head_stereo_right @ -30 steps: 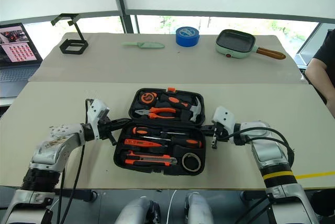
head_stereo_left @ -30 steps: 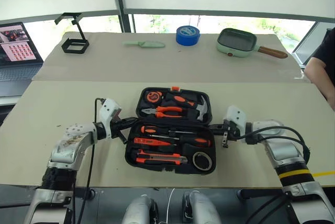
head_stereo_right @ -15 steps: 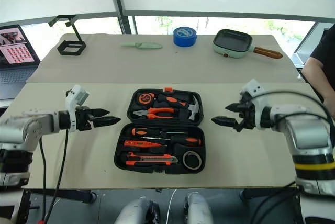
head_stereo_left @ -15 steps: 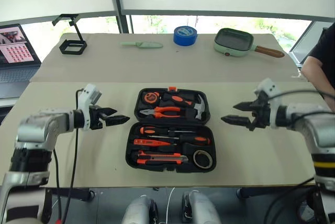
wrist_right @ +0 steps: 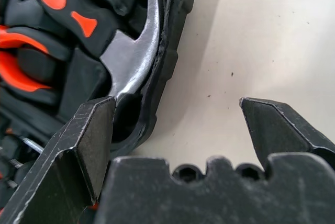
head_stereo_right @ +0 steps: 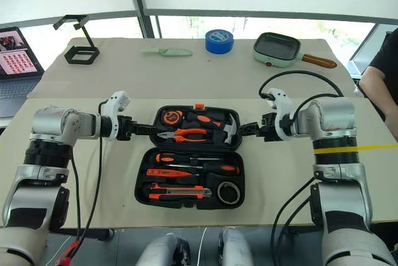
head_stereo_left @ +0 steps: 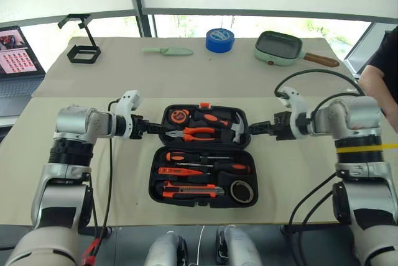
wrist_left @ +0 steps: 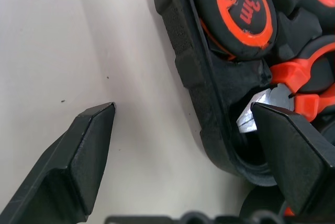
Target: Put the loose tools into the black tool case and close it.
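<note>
**Silver-grey arms, black fingers, trailing cables**

Two arms are being shown clad in rounded silver-grey shells, joined by black ribbed rings at elbow and forearm. A yellow band is being worn around the right forearm. A small white housing is being carried at each wrist. The left gripper (head_stereo_left: 151,127) and the right gripper (head_stereo_left: 256,130) are each being seen as two black fingers, tapered and faceted, with flat inner faces and lightly scuffed edges. A black notched bar with round holes is being shown at the base of the right fingers (wrist_right: 84,140). Black cables are being looped from each wrist along the arms.
</note>
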### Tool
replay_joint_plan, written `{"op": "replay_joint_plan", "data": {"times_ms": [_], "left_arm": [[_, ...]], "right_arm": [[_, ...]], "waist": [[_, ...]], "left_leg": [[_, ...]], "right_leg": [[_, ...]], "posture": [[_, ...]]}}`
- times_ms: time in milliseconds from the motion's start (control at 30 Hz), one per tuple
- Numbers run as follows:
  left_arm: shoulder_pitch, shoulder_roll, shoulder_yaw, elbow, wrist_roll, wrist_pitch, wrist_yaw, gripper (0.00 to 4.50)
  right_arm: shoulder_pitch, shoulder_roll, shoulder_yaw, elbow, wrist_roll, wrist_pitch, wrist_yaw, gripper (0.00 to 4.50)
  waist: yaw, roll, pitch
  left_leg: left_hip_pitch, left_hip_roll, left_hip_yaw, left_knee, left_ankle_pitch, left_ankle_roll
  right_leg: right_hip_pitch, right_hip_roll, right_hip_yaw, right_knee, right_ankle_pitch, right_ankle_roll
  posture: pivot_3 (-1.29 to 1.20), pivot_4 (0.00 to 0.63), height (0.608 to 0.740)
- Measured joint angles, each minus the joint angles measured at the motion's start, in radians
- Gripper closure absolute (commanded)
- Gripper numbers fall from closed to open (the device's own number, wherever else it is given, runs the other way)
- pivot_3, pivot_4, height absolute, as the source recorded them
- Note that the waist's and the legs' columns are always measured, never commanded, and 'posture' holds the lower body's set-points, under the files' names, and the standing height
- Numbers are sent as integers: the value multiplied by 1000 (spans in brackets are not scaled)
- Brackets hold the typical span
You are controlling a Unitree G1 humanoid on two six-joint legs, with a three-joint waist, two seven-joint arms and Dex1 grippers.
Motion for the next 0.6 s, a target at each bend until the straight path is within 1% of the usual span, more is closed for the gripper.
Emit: {"op": "replay_joint_plan", "data": {"times_ms": [100,167,200,233,267,300,333,367,400,500,600], "left_arm": [[0,-11,11,6,4,0,15,0],[0,-18,17,7,6,-1,23,0],[0,-23,22,8,6,-1,29,258],[0,-27,26,9,6,0,31,517],[0,-29,28,10,6,1,36,603],[0,-33,30,16,6,3,39,1027],[0,-38,37,24,3,5,38,1401],[0,-45,44,29,-3,9,39,1608],[-1,-55,60,39,-9,18,40,2053],[-7,-82,112,85,-39,33,44,3131],[-14,-92,149,116,-50,48,51,4102]], "right_arm": [[0,15,11,15,6,-3,0,1891],[0,27,9,16,10,6,-2,2512],[0,28,12,16,11,6,-2,2914],[0,29,13,15,15,6,1,3200],[0,29,15,13,21,5,3,3515],[0,32,17,13,27,3,3,3916],[-2,36,20,14,29,1,3,4213],[-5,40,25,16,29,-2,3,4384],[-10,41,30,26,29,-3,2,4500],[-15,43,33,47,29,-17,2,4500],[-16,46,31,77,29,-42,1,4500]], "waist": [[-1,0,0],[-1,0,0],[0,0,0],[1,0,0],[1,0,0],[1,0,0],[1,0,0],[2,0,0],[2,0,0],[1,-1,-1],[1,-2,-1]], "left_leg": [[1,0,1,1,0,0],[2,0,1,1,0,0],[2,0,1,1,0,0],[2,0,1,1,0,0],[2,0,1,1,0,0],[2,-1,1,1,0,0],[2,-1,1,1,0,0],[2,-1,1,1,0,0],[3,-1,1,2,0,0],[5,-1,2,2,0,0],[8,-1,2,2,0,0]], "right_leg": [[0,0,1,1,0,0],[0,-1,2,2,0,1],[0,-1,2,2,0,1],[0,-1,2,3,0,1],[0,-1,2,3,0,0],[1,-2,2,3,1,0],[1,-2,2,3,1,1],[1,-2,2,3,1,1],[1,-2,2,3,1,1],[3,-3,2,5,1,1],[6,-4,3,7,0,1]], "posture": [[0,150,740],[0,150,740],[0,150,740],[0,150,740],[0,150,740],[0,150,740],[0,150,740],[0,150,740],[0,150,740],[0,150,740],[0,150,740]]}}
